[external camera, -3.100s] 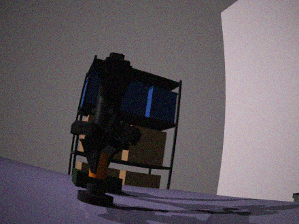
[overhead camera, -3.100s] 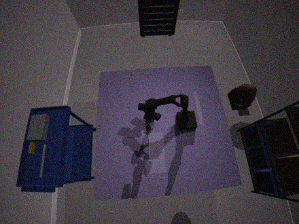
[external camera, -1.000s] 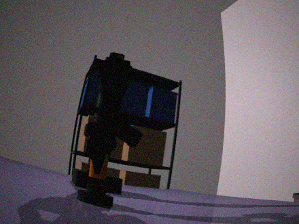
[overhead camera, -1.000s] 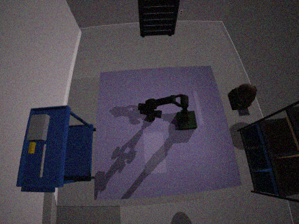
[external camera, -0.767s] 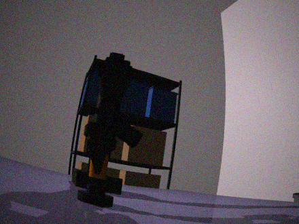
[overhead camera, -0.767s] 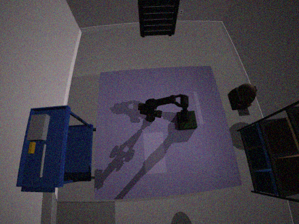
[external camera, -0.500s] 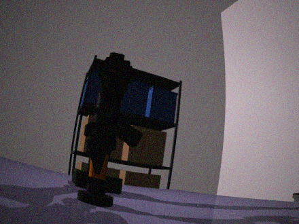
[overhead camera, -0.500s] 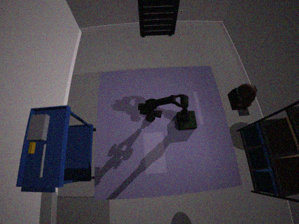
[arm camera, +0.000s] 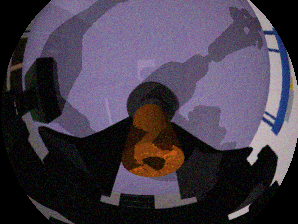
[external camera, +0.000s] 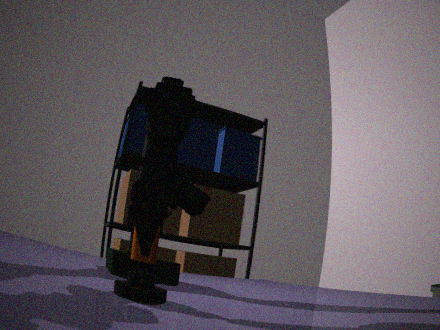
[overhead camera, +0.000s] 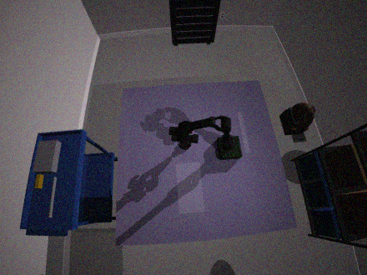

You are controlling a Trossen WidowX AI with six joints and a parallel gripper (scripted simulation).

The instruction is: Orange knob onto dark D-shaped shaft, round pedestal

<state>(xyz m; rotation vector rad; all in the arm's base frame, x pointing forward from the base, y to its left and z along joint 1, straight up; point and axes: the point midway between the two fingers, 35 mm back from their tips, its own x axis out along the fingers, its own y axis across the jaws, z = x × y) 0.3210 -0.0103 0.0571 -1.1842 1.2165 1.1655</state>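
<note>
orange knob [external camera: 137,245] [arm camera: 153,159] between the tool's [external camera: 145,245] [arm camera: 153,145] fingers

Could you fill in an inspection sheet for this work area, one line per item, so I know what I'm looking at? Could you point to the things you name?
Surface: purple mat [overhead camera: 246,200] [external camera: 360,305] [arm camera: 130,35], crossed by dark shadows.
Job's things: orange knob [external camera: 136,245] [arm camera: 150,167] above the dark round pedestal [external camera: 150,296] [arm camera: 140,92]; whether it touches the shaft, cannot tell.
Clutter: nothing seen.
Claw [external camera: 145,250] [arm camera: 150,123]: closed on the knob.
Cables: nothing seen.
Surroundings: blue cart [overhead camera: 67,183] [arm camera: 285,95] on one side, shelf rack [overhead camera: 329,143] [external camera: 263,150] on the other; dim light.
</note>
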